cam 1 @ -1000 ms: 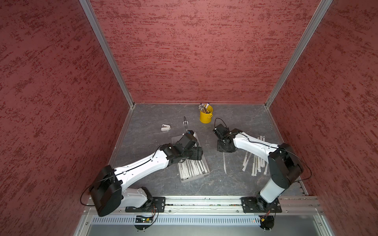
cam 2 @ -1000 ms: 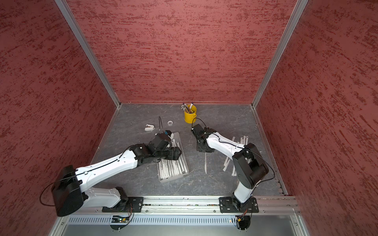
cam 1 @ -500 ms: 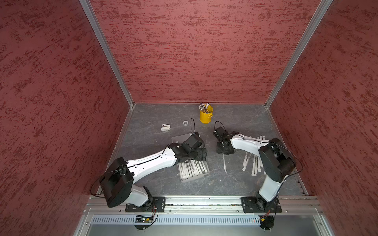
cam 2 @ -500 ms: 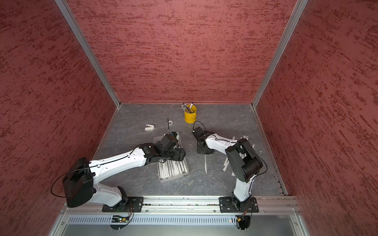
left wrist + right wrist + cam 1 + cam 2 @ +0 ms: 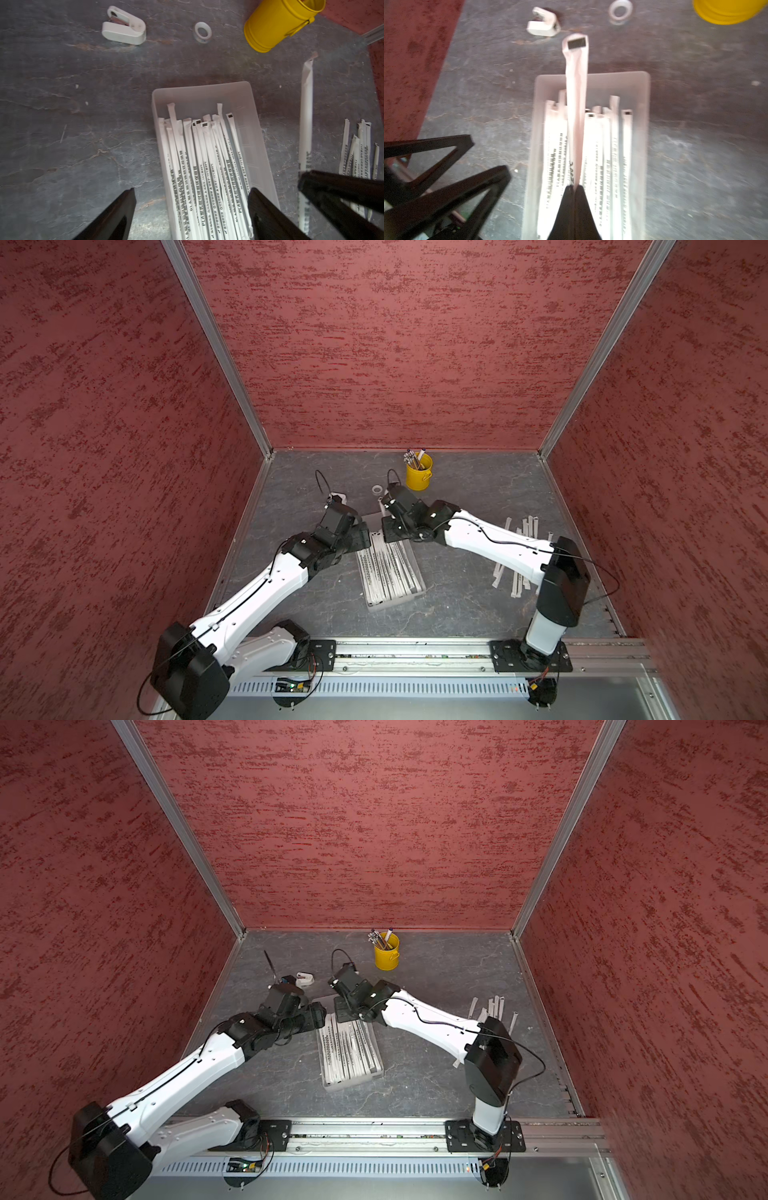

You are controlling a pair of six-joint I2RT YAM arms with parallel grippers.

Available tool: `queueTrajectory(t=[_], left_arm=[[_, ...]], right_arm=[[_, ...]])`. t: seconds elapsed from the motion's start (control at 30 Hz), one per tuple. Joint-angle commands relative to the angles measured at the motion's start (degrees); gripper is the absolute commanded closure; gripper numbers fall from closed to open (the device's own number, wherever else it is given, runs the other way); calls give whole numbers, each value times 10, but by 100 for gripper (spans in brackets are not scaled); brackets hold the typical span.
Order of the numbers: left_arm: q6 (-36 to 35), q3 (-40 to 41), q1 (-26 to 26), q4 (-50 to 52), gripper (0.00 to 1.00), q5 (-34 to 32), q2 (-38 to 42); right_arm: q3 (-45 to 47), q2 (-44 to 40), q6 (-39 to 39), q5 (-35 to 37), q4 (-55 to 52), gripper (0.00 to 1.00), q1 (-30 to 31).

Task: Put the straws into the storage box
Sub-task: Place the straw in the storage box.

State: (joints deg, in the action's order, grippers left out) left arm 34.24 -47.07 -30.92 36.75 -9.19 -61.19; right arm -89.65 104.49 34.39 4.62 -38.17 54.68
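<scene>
The straw (image 5: 576,116) in my right gripper (image 5: 574,190), jaws clamped flat on it, is held lengthwise above the storage box (image 5: 644,135) so that, I reckon, it drops in parallel with the straws (image 5: 203,166) already lying side by side inside. My left gripper (image 5: 191,190) hangs open at the box's side, probably to steady it. More loose straws (image 5: 531,529) lie on the table (image 5: 457,605) near the right arm.
</scene>
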Motion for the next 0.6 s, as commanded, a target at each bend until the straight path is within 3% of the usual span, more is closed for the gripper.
queueTrajectory(t=[0.0, 0.57], left_arm=[[2, 19, 18, 36, 13, 5, 18], [12, 48, 20, 5, 13, 34, 23]], right_arm=[[-7, 71, 36, -15, 9, 97, 11], [4, 155, 107, -21, 34, 96, 36]])
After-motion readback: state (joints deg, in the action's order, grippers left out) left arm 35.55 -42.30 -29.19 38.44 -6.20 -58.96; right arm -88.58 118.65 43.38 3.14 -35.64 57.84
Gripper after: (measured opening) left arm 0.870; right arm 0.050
